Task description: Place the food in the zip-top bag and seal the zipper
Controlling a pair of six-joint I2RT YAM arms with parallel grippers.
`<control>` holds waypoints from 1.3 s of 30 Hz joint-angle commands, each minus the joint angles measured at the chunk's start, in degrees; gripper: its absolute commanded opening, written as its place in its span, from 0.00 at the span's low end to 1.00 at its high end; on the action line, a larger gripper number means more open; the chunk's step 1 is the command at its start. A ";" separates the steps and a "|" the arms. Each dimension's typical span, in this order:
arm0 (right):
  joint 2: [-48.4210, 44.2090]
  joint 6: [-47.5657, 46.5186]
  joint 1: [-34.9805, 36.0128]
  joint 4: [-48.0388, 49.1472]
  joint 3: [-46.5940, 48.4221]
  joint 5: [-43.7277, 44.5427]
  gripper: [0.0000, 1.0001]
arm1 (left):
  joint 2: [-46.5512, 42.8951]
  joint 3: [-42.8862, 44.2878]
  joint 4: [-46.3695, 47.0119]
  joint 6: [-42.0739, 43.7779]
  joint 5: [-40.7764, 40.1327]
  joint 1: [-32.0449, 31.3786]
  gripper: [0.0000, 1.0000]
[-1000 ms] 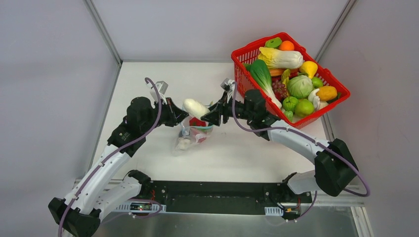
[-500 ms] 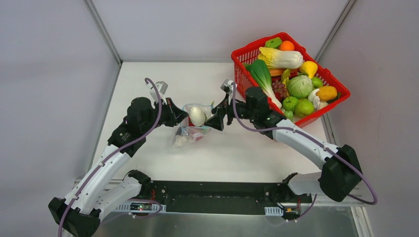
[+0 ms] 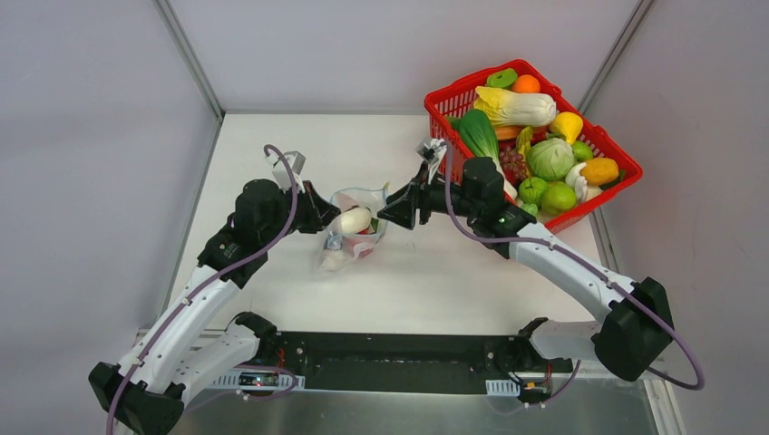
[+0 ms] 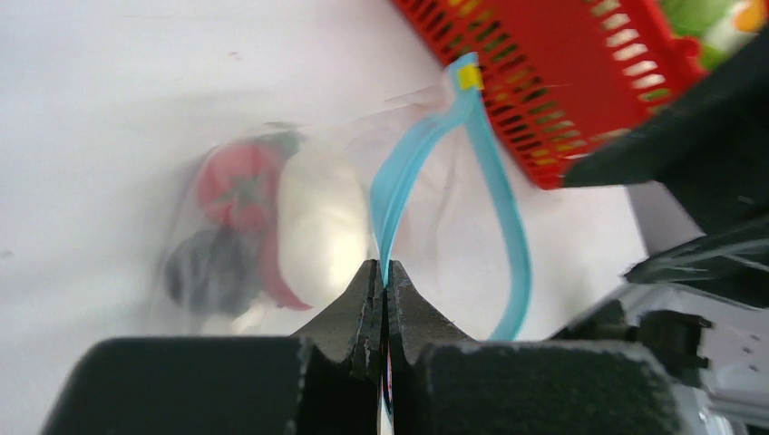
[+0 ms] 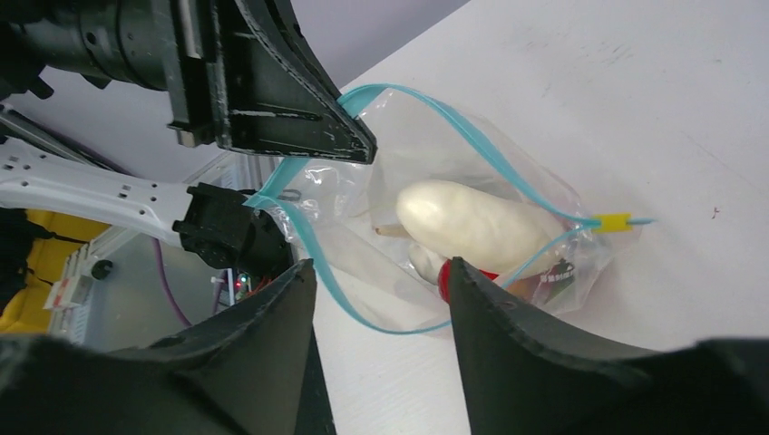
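Your left gripper (image 4: 384, 283) is clenched on the zipper (image 4: 405, 168) of the zip-top bag (image 5: 508, 172), and the teal strip rises from between its tips. Just beyond those tips, inside the bag, lie the white radish (image 4: 322, 222), red tomato (image 4: 236, 186) and dark purple ball (image 4: 204, 272). Your right gripper (image 5: 379, 267) stands released, holding nothing, with the open bag mouth directly ahead of it.

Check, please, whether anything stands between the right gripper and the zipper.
Nothing visible does. The open right gripper faces the zipper directly; the left gripper pinches one end, and the white radish lies inside the bag.
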 commanded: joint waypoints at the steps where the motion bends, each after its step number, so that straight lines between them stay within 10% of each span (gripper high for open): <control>1: -0.78 4.60 -0.20 3.50 1.16 0.05 0.50 | 0.85 3.57 -6.84 3.84 -8.60 0.13 0.00; 11: 11.55 7.47 3.77 -4.62 11.40 -2.08 0.30 | 3.35 7.83 -5.58 6.37 7.27 0.13 0.00; 15: 17.25 6.31 5.88 -11.35 15.32 3.36 0.25 | 3.58 9.01 -8.51 6.12 2.07 0.13 0.00; 27: 31.07 0.64 11.87 -17.81 24.37 9.57 0.34 | 2.08 5.88 -6.12 2.91 0.79 0.13 0.00; 39: 10.33 3.38 10.98 -5.52 11.75 15.75 0.48 | 0.85 3.76 -6.70 1.74 -6.91 0.13 0.00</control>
